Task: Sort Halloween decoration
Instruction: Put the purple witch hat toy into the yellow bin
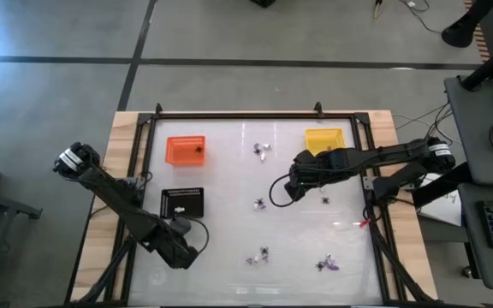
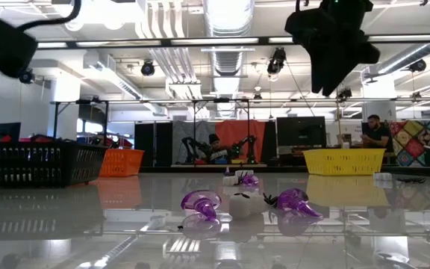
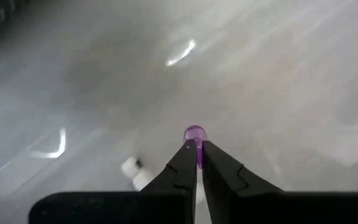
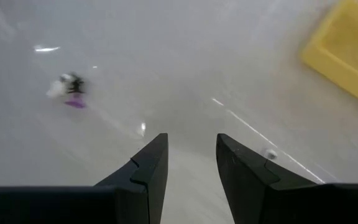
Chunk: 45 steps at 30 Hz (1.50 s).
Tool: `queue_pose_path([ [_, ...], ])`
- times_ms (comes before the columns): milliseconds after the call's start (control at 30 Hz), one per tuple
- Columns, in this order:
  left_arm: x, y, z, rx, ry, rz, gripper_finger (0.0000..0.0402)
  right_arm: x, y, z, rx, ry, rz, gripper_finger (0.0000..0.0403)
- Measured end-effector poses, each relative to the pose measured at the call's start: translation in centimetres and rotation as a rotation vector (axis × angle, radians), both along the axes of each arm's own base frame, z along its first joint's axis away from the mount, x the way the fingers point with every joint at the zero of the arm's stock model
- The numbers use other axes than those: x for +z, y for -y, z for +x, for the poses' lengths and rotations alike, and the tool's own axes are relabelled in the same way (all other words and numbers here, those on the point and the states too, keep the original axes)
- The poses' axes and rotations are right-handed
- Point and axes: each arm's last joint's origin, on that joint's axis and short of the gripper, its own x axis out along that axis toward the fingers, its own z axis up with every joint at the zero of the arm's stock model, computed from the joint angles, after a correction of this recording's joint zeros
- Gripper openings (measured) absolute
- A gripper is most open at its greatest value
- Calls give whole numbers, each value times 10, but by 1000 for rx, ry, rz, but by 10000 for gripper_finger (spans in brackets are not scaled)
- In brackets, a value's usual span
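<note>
We see three trays on the worktop point(image 1: 229, 282): an orange tray point(image 1: 186, 149) and a yellow tray point(image 1: 324, 139) near the far edge, a black tray point(image 1: 183, 203) near the left edge. Five small clusters of trinkets point(image 1: 260, 151) lie scattered between them. The left gripper point(image 3: 198, 149), near the front-left corner, pinches a purple trinket point(image 3: 195, 133). The right gripper point(image 4: 191, 155) hangs mid-worktop, fingers apart, empty.

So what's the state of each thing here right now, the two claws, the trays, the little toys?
left gripper: shut on a purple trinket
right gripper: open, empty, above the table
orange tray: holds a dark piece
yellow tray: holds a purple piece
black tray: contents unclear
loose trinkets: scattered on the table
</note>
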Motion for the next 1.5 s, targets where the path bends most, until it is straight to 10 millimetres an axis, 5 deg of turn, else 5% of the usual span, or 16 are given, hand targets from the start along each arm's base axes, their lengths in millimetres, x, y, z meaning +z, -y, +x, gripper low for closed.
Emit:
queue_pose_path([
  [567, 83, -75, -7, 88, 504, 187, 0, 19, -6, 36, 275, 383, 11, 128],
  [1067, 119, -139, 5, 20, 735, 422, 0, 44, -7, 57, 380, 697, -98, 128],
  [1500, 147, -200, 29, -198, 1095, 402, 0, 63, -12, 76, 548, 995, -144, 128],
])
